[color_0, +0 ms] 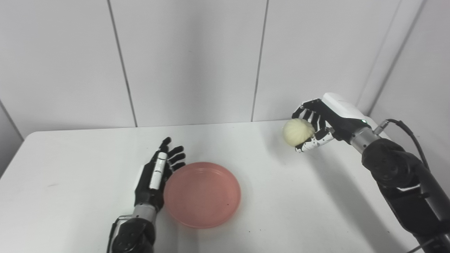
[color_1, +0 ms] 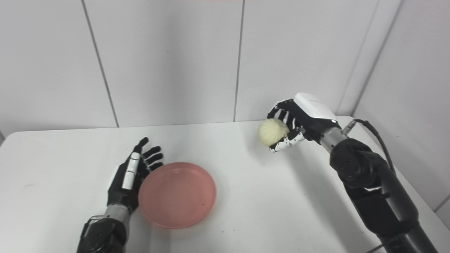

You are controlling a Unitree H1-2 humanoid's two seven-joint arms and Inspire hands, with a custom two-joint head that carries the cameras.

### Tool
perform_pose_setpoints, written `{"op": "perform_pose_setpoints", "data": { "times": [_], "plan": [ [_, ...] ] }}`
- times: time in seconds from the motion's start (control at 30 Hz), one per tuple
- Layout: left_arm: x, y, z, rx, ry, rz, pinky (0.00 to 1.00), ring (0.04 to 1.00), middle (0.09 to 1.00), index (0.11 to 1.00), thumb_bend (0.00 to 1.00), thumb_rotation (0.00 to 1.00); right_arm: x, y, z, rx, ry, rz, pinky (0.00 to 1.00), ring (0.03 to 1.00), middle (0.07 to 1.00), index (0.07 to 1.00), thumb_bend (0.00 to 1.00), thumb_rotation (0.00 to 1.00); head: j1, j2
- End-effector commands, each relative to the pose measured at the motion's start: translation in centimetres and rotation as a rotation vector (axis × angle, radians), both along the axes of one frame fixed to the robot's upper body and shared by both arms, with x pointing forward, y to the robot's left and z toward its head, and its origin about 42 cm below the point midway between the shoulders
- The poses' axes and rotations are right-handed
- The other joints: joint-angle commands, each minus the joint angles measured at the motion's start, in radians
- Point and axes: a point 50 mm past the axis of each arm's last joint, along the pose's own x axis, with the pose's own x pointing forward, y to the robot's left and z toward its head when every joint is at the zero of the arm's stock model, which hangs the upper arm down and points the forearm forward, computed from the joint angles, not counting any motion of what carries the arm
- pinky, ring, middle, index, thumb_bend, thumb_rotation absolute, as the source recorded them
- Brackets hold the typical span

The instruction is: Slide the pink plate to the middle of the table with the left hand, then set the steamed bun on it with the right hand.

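Observation:
The pink plate (color_0: 202, 194) lies flat on the white table, a little left of the middle and near the front. My left hand (color_0: 157, 173) stands on edge against the plate's left rim, fingers straight and apart, holding nothing. The pale, round steamed bun (color_0: 298, 131) is held off the table at the right, up above the far right part of the tabletop. My right hand (color_0: 319, 125) is shut on the bun, fingers curled over its top and thumb beneath it. The bun is well to the right of the plate and higher than it.
The white table (color_0: 267, 196) ends at a grey panelled wall along the back edge and on the right. A black cable (color_0: 407, 130) loops off my right forearm. Nothing else stands on the tabletop.

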Motion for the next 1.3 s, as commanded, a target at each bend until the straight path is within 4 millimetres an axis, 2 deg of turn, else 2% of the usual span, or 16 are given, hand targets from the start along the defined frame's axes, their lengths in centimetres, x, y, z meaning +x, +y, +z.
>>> {"op": "perform_pose_setpoints", "data": {
  "times": [0.0,0.33,0.73,0.83,0.97,1.13,1.27],
  "plan": [
    [-0.4,-0.9,-1.3,0.016,0.049,-0.011,0.73,0.774,0.782,0.891,0.61,0.85,0.1,1.1,3.1,0.023,-0.094,0.03,0.25,0.318,0.434,0.534,0.52,0.0,0.002,0.001],
    [-0.4,-1.8,-1.6,0.021,0.039,-0.014,0.72,0.756,0.767,0.873,0.63,0.82,0.5,6.6,1.9,0.083,-0.072,0.185,0.22,0.297,0.432,0.528,0.52,0.0,0.035,0.002],
    [-0.4,-2.2,-1.6,0.023,0.042,-0.017,0.72,0.753,0.77,0.873,0.61,0.81,0.1,12.5,-0.7,0.01,-0.002,0.333,0.24,0.322,0.434,0.524,0.52,0.0,0.044,0.004],
    [-0.5,-2.2,-1.5,0.022,0.039,-0.019,0.72,0.756,0.772,0.874,0.61,0.82,0.0,13.2,-1.7,0.002,0.017,0.353,0.25,0.331,0.445,0.52,0.52,0.0,0.044,0.004],
    [-0.4,-2.3,-1.5,0.022,0.038,-0.022,0.72,0.754,0.77,0.873,0.62,0.82,-0.1,13.8,-3.1,-0.019,0.054,0.363,0.32,0.391,0.456,0.51,0.53,0.0,0.044,0.004],
    [-0.4,-2.3,-1.6,0.021,0.04,-0.024,0.72,0.752,0.769,0.872,0.62,0.81,0.2,14.2,-5.4,-0.047,0.073,0.389,0.32,0.383,0.44,0.515,0.52,0.0,0.043,0.005],
    [-0.4,-2.3,-1.6,0.019,0.041,-0.027,0.73,0.762,0.779,0.878,0.62,0.81,0.5,14.4,-6.7,-0.048,0.091,0.393,0.36,0.427,0.454,0.511,0.53,0.0,0.043,0.005]
  ]
}}
